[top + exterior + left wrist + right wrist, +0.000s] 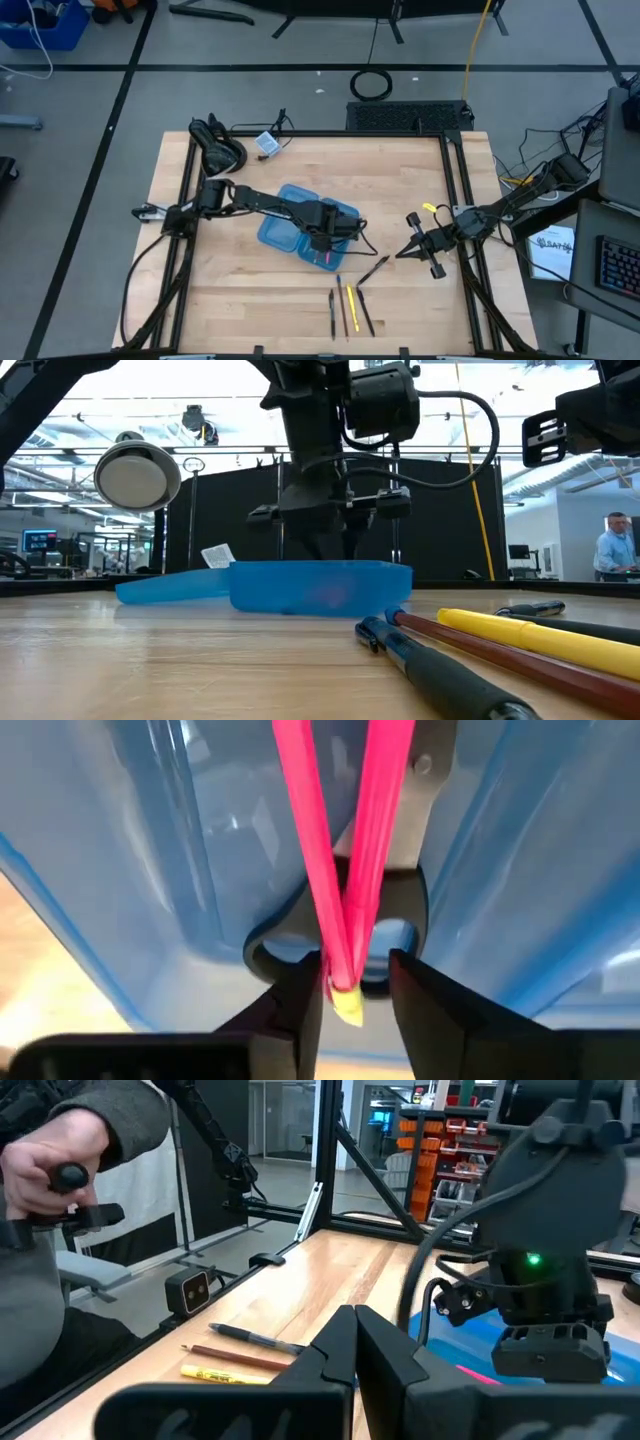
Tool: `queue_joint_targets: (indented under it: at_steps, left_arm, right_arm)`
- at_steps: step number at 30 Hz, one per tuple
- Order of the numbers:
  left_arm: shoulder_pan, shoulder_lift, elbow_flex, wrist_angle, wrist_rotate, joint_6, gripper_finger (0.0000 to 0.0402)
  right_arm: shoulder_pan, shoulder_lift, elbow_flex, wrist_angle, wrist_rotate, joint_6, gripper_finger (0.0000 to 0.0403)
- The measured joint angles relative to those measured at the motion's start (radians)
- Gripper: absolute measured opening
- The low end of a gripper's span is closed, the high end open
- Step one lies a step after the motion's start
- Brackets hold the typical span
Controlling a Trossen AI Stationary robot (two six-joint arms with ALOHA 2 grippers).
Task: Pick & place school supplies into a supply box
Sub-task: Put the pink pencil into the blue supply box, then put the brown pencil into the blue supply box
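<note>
A pink pencil (pixel 335 890) is seen inside the blue supply box (pixel 290 235), its yellow-tipped end lying between the fingers of the left pincer (pixel 350 1000), which stand slightly parted around it rather than pinching it; whether they touch it cannot be told. A second pink streak beside it appears to be a separate pink item. The pencil is judged light, stiff and smooth, easily rolled, best taken across its middle by a narrow grip. The box, a thin translucent case lying open in two shallow halves near the middle of the surface (pixel 240 300), is judged light enough to be shoved by a careless touch. No other contents can be made out through its wall in the low view.

More supplies are left outside it: a yellow pencil (pixel 351 301), dark pens (pixel 333 312) and a reddish pencil (pixel 500 650) lie close together near the front edge, another pen (pixel 375 268) just beyond them. The right pincer (pixel 408 252), closed and empty, is held above the surface beside that pen. A person's hand (pixel 50 1155) is visible beyond the surface.
</note>
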Motion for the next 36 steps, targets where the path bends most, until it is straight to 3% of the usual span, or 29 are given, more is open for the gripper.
queue_joint_targets:
  at_steps: [6,8,10,12,17,21,23,25,28,32,36]
  left_arm:
    - [-0.035,-0.014,0.000,0.000,-0.210,-0.006,0.0129]
    - [-0.052,-0.037,0.006,-0.014,-0.297,-0.051,0.0125]
    - [-0.063,-0.084,0.011,-0.031,-0.321,-0.159,0.0118]
    - [-0.072,-0.151,0.012,-0.080,-0.282,-0.323,0.0107]
    - [-0.073,-0.377,0.012,-0.227,-0.044,-0.825,0.0065]
    - [-0.037,-0.587,0.013,-0.238,0.312,-1.248,0.0019]
    - [-0.012,-0.668,0.013,-0.233,0.427,-1.451,0.0006]
    - [0.002,-0.744,-0.020,-0.214,0.444,-1.596,0.0006]
    - [-0.023,-0.860,-0.140,-0.147,0.414,-1.657,0.0003]
    - [-0.065,-1.045,-0.411,0.064,0.399,-1.715,0.0003]
    - [-0.125,-1.237,-0.735,0.424,0.383,-1.803,0.0004]
  right_arm:
    - [0.000,0.000,0.000,0.000,0.000,0.000,0.0000]
    - [0.000,0.000,0.000,0.000,0.000,0.000,0.0000]
    - [0.000,0.000,0.000,0.000,0.000,0.000,0.0000]
    - [0.000,0.000,0.000,0.006,0.000,0.001,0.0000]
    - [0.000,0.000,0.000,0.008,0.000,0.001,0.0000]
    - [0.000,0.000,0.000,0.013,0.000,0.001,0.0000]
    - [0.000,0.000,0.000,0.022,0.000,0.000,0.0000]
    - [0.000,0.000,0.000,0.036,0.000,-0.002,0.0000]
    - [0.000,0.000,0.000,0.050,0.000,-0.008,0.0000]
    - [0.000,0.000,0.000,0.056,0.000,-0.005,0.0000]
    - [0.000,0.000,0.000,0.055,0.000,0.036,0.0000]
